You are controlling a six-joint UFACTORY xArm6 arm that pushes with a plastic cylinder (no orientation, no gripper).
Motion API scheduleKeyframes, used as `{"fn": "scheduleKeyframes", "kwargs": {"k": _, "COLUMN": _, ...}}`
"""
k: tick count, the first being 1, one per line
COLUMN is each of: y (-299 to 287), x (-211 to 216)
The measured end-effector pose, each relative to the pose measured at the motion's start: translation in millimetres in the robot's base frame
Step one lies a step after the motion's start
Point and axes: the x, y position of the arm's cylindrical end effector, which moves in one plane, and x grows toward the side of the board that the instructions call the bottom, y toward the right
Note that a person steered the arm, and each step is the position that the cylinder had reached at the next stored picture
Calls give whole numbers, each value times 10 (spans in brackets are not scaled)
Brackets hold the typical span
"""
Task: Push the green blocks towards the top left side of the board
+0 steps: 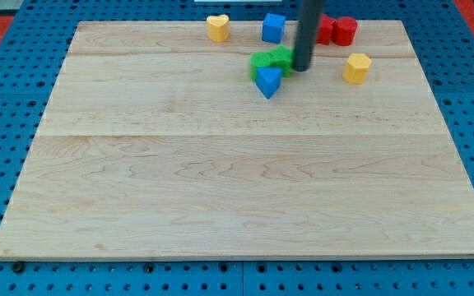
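Two green blocks sit touching near the view's top centre: one [262, 62] on the left and one [281, 57] on the right, shapes unclear. My tip [300, 69] rests right against the right side of the right green block. A blue triangular block [268, 81] touches the green blocks from below. The top left of the wooden board [105, 49] lies far to the view's left of them.
A yellow heart block [217, 27] and a blue cube [273, 27] sit near the top edge. Two red blocks [336, 30] lie behind the rod at the top. A yellow hexagonal block [356, 67] sits to the right of my tip.
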Motion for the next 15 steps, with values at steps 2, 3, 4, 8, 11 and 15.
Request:
{"fn": "scheduleKeyframes", "kwargs": {"k": 2, "y": -1077, "x": -72}}
{"fn": "scheduleKeyframes", "kwargs": {"k": 3, "y": -1346, "x": -11}}
{"fn": "scheduleKeyframes", "kwargs": {"k": 4, "y": -1541, "x": 19}}
{"fn": "scheduleKeyframes", "kwargs": {"k": 8, "y": -1693, "x": -674}}
{"fn": "scheduleKeyframes", "kwargs": {"k": 11, "y": -1812, "x": 64}}
{"fn": "scheduleKeyframes", "kwargs": {"k": 15, "y": -2914, "x": -233}}
